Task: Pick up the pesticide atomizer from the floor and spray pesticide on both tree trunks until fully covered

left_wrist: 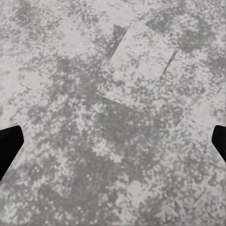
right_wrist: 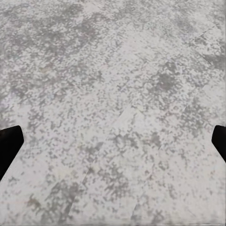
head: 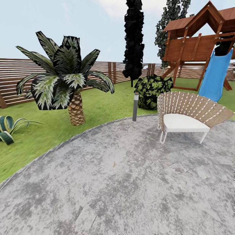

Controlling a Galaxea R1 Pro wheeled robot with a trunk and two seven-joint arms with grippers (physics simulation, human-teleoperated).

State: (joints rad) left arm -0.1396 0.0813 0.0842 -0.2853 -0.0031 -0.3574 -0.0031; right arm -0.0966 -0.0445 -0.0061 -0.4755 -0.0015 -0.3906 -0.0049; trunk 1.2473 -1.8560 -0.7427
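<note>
Garden lawn [head: 107,101] lies beyond grey paving [head: 124,182], bounded by a slatted fence [head: 13,78]. A short palm [head: 75,109] stands far left; a woven chair [head: 186,119] and play tower [head: 199,42] stand far right. Left gripper [left_wrist: 113,143] and right gripper [right_wrist: 113,141] fingers are spread wide over paving, holding nothing.

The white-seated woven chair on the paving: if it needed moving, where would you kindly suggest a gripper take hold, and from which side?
Probably the top rim of the woven chair's curved backrest, reached from behind or above. That rim is a thin edge a gripper could close on, whereas the white seat is broad and flat. The thin legs look grippable too, but sit low on the grey paving.
</note>
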